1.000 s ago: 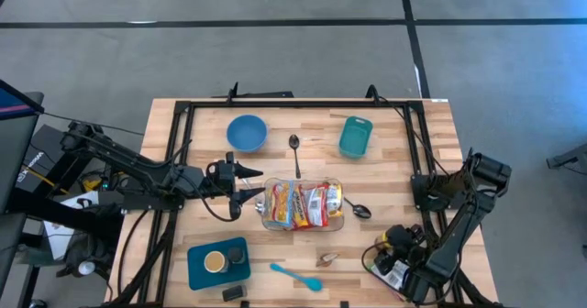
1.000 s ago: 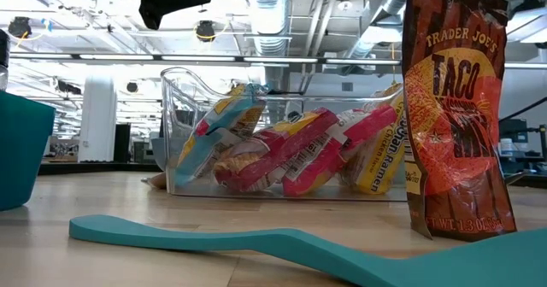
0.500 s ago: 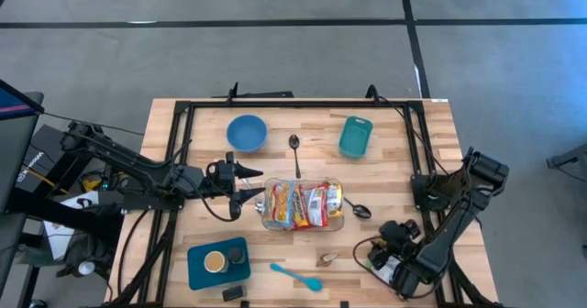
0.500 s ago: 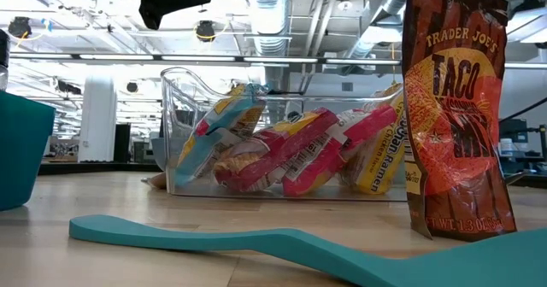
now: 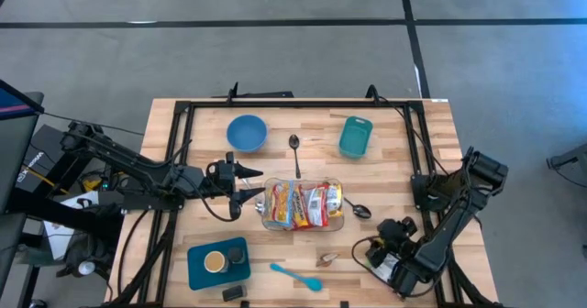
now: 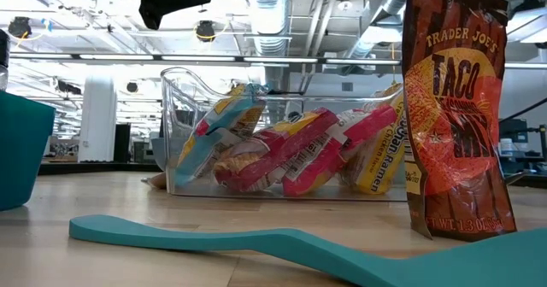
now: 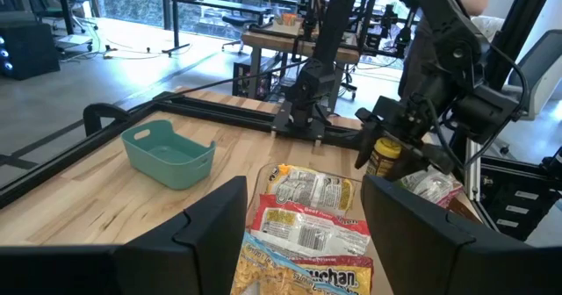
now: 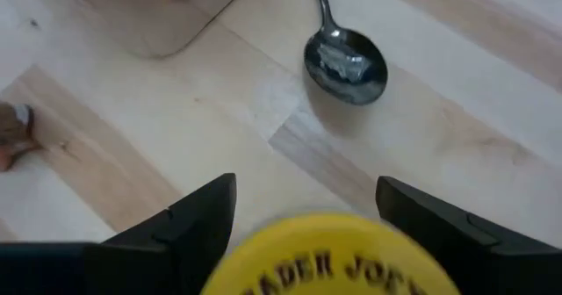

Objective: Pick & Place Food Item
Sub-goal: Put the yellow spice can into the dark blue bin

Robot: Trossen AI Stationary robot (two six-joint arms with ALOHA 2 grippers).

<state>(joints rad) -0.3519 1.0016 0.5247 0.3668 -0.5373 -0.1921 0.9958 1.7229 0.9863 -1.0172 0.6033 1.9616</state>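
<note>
Right gripper [image 5: 390, 251]: at the table's five o'clock corner, fingers straddling a yellow-lidded jar [image 8: 327, 258]; whether they press it yet is hard to tell.
Left gripper [image 5: 248, 181]: waits unclenched and empty at nine o'clock of the clear bin [image 5: 304, 205].
Bin: packed with ramen packets [image 7: 303, 220], mid-table.
Risk: the jar could slip or tip if lifted before the fingers bite; the spoon [image 8: 344, 56] lies near.
</note>
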